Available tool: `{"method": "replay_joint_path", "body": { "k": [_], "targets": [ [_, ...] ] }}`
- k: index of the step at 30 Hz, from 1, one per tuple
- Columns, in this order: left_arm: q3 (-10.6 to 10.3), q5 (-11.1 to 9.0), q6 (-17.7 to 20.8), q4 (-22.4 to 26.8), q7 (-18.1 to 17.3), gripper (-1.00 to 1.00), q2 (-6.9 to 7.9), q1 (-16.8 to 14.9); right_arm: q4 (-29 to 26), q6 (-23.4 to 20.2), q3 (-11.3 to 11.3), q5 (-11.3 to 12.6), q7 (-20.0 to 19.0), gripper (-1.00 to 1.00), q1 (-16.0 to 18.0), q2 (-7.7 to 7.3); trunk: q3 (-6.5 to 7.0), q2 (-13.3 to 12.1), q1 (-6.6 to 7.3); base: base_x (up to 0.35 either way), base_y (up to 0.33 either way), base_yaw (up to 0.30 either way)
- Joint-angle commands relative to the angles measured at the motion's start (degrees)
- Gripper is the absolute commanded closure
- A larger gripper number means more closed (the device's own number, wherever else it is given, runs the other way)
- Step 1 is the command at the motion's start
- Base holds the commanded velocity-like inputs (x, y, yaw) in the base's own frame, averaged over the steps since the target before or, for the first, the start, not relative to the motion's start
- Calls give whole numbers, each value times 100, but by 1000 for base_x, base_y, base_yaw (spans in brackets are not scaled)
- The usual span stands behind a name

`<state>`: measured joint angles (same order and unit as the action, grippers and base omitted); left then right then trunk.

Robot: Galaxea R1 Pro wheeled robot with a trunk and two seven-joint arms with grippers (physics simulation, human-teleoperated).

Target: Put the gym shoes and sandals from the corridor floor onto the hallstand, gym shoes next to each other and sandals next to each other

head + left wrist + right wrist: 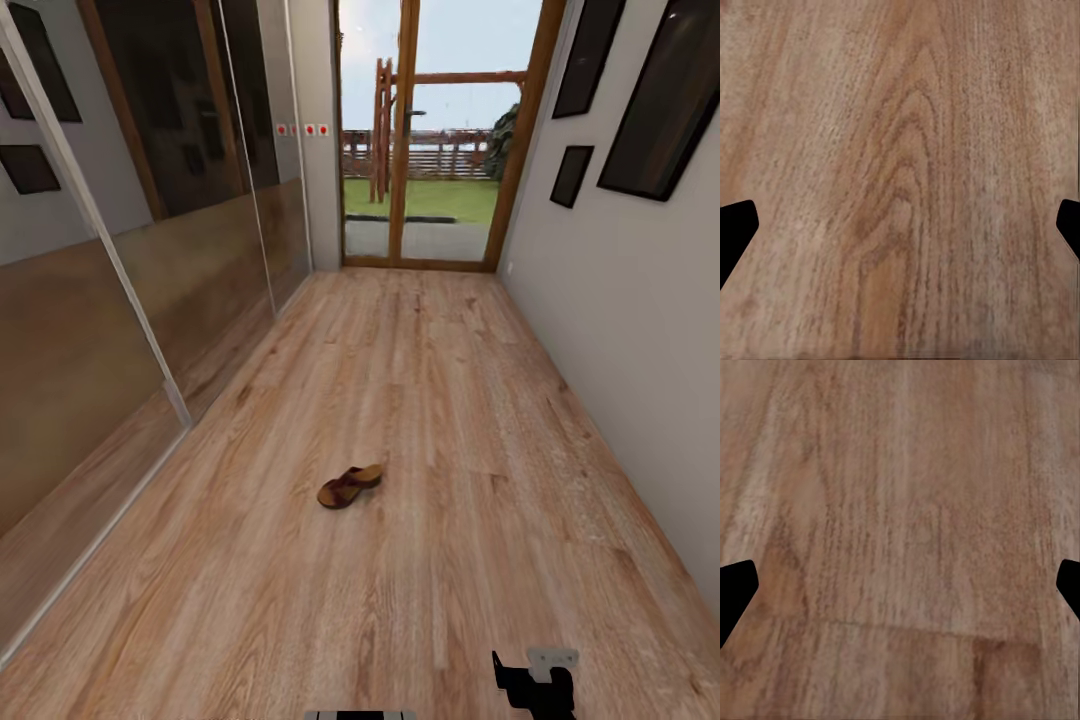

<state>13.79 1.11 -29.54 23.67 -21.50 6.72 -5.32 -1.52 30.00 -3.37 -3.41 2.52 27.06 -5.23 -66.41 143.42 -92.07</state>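
One dark brown sandal [349,486] with a tan footbed lies alone on the light wood-plank corridor floor [430,400], mid-corridor and well ahead of me. The other sandal, both gym shoes and the hallstand are out of view. My right gripper [535,685] hangs low at the near right of the head view, far from the sandal. In the right wrist view the right gripper [900,592] is open, its black fingertips [735,592] wide apart over bare planks. In the left wrist view my left gripper [900,232] is open too, above bare floor, holding nothing.
Tall mirrored sliding doors [150,250] line the left side. A plain wall with dark picture frames [660,100] runs along the right. A wood-framed glass door [430,140] closes the far end. The sandal has open floor on every side.
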Motion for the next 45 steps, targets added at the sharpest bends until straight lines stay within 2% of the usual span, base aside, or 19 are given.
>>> {"method": "replay_joint_path", "body": {
  "k": [1,32,45],
  "targets": [
    [47,12,-7,-3,-56,-100,-4,-4,3,14,-32,-37,12,-100,1,2,-4,2,1,31,-260,277],
    [54,9,-7,-3,-56,-100,-4,-4,3,14,-32,-37,12,-100,1,3,-4,2,1,17,-267,275],
    [59,3,-7,-3,-56,-100,-4,-6,7,14,-32,-46,12,-100,1,-8,-4,2,1,23,-48,38]
  ]
}}
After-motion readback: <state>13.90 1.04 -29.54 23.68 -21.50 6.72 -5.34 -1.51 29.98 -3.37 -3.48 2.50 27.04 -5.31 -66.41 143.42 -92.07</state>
